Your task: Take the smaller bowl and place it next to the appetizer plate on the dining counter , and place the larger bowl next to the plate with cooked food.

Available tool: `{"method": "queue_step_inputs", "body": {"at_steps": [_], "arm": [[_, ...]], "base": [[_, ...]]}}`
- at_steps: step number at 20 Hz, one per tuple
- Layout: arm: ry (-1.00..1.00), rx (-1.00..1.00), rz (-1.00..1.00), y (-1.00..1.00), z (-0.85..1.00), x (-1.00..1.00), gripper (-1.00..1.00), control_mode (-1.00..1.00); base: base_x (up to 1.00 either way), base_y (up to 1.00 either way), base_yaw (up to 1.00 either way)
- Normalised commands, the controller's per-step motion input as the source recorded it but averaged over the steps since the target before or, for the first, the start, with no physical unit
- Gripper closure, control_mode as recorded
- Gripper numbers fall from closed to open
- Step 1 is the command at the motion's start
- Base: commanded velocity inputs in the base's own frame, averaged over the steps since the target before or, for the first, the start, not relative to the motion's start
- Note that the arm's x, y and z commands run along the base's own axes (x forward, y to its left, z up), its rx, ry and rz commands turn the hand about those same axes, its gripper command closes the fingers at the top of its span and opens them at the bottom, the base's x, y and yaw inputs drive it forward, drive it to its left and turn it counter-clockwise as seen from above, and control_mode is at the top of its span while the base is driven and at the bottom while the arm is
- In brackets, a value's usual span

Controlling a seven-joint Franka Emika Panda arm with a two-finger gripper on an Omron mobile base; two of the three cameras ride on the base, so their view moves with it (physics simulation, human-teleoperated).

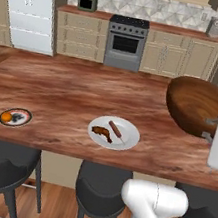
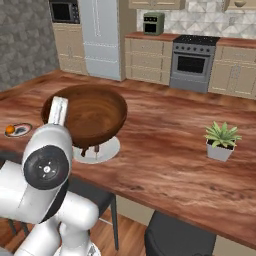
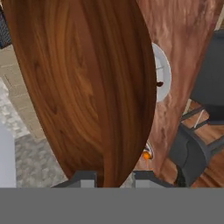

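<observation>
My gripper [image 1: 210, 130] is shut on the rim of the larger bowl [image 1: 193, 103], a wide dark wooden bowl held tilted just above the dining counter [image 1: 68, 93]. The bowl hangs right of the white plate with cooked food [image 1: 113, 132]. From the right the bowl [image 2: 87, 115] overlaps that plate [image 2: 102, 150]. In the hand view the fingertips of the gripper [image 3: 114, 177] clasp the bowl [image 3: 83, 83], with the white plate [image 3: 162, 76] behind it. The appetizer plate [image 1: 15, 117] with its orange piece sits at the counter's left end. The smaller bowl is out of view.
A potted plant [image 2: 221, 141] stands on the counter to the right. Dark stools [image 1: 3, 161] [image 1: 103, 183] line the near side below the counter edge. A stove [image 1: 126, 42] and fridge [image 1: 30, 6] stand along the far wall.
</observation>
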Motion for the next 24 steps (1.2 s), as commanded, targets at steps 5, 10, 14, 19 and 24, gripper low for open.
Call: {"method": "queue_step_inputs", "body": {"at_steps": [5, 10, 14, 19, 24], "arm": [[0.01, 0.03, 0.35, -0.48, -0.4, 0.65, 1.0, -1.0], [0.0, -0.01, 0.29, -0.41, -0.44, 0.49, 1.0, -1.0], [0.02, -0.19, 0.03, -0.14, -0.44, 0.29, 1.0, -1.0], [0.1, -0.22, 0.0, -0.17, -0.62, 0.44, 1.0, -1.0], [0.1, -0.11, 0.0, -0.24, -0.53, 0.4, 1.0, -1.0]], "base": [[0.0, 0.0, 0.0], [0.0, 0.0, 0.0], [0.0, 0.0, 0.0], [0.0, 0.0, 0.0], [0.0, 0.0, 0.0]]}}
